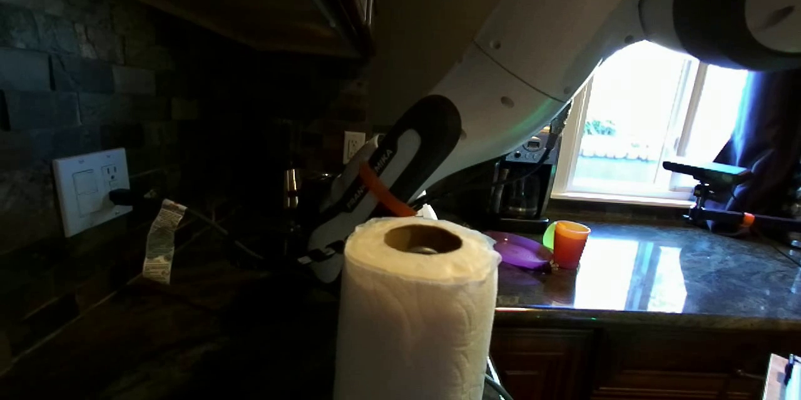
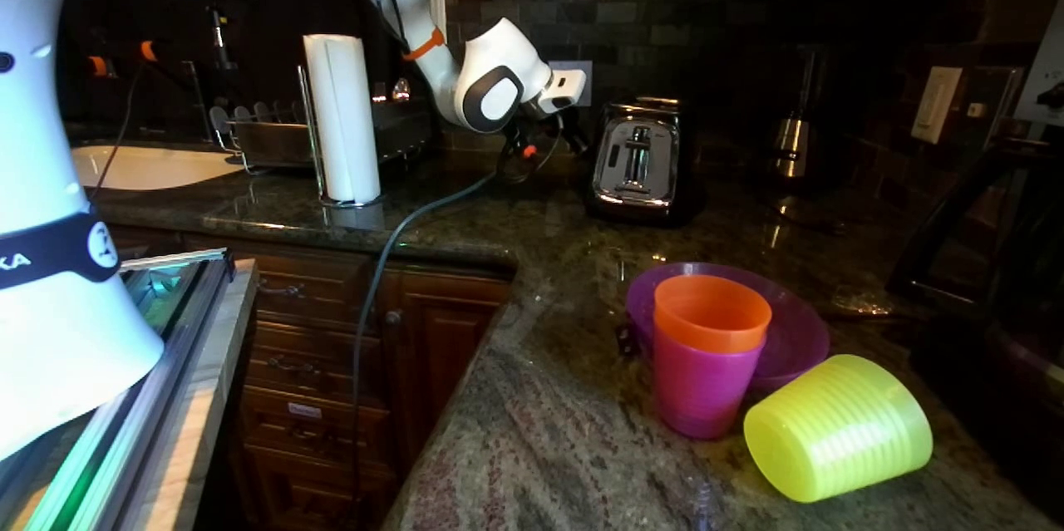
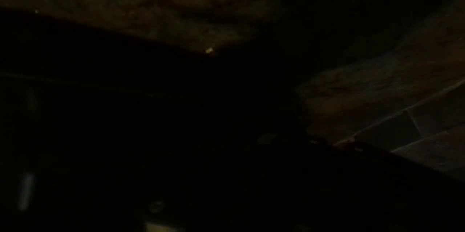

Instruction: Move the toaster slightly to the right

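The toaster (image 2: 636,161), a dark box with a shiny chrome front and a lever, stands upright on the counter near the back wall in an exterior view. My gripper (image 2: 573,132) is the dark shape below the white wrist, close beside the toaster's left side as seen there. I cannot tell whether it touches the toaster. Its fingers blend into the shadow, so open or shut does not show. In an exterior view the arm (image 1: 400,162) and a paper towel roll (image 1: 419,312) cover the gripper, and I cannot make out the toaster. The wrist view is nearly black.
The paper towel roll also stands left of the arm (image 2: 341,120). A metallic item (image 2: 791,149) stands right of the toaster. A purple plate (image 2: 798,340), an orange cup (image 2: 711,315) and a yellow cup (image 2: 839,427) are nearer. A coffee maker (image 1: 522,190) stands by the window.
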### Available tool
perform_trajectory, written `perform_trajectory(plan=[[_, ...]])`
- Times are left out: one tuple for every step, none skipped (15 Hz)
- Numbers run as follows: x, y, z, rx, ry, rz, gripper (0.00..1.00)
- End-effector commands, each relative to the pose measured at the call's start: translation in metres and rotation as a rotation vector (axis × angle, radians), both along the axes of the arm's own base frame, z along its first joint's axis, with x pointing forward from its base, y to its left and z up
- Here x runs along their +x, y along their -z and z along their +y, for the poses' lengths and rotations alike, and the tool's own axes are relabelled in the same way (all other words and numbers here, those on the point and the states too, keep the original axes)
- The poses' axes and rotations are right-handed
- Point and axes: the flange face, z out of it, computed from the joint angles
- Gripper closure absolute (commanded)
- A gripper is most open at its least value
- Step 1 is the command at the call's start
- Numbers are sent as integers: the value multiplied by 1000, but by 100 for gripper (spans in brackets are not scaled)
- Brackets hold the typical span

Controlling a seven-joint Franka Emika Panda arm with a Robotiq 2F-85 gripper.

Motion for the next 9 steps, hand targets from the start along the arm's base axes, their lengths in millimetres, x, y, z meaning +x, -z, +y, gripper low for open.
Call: perform_trajectory(plan=[[20, 9, -24, -66, 56, -96, 100], [24, 11, -26, -82, 57, -110, 100], [28, 11, -28, -98, 59, -125, 100], [32, 15, -31, -111, 60, -142, 100], [37, 15, -32, -121, 58, -157, 100], [41, 17, -34, -136, 60, -171, 100], [46, 17, -37, -144, 68, -185, 100], [50, 14, -40, -160, 77, -203, 100], [54, 12, -45, -174, 88, -221, 100]])
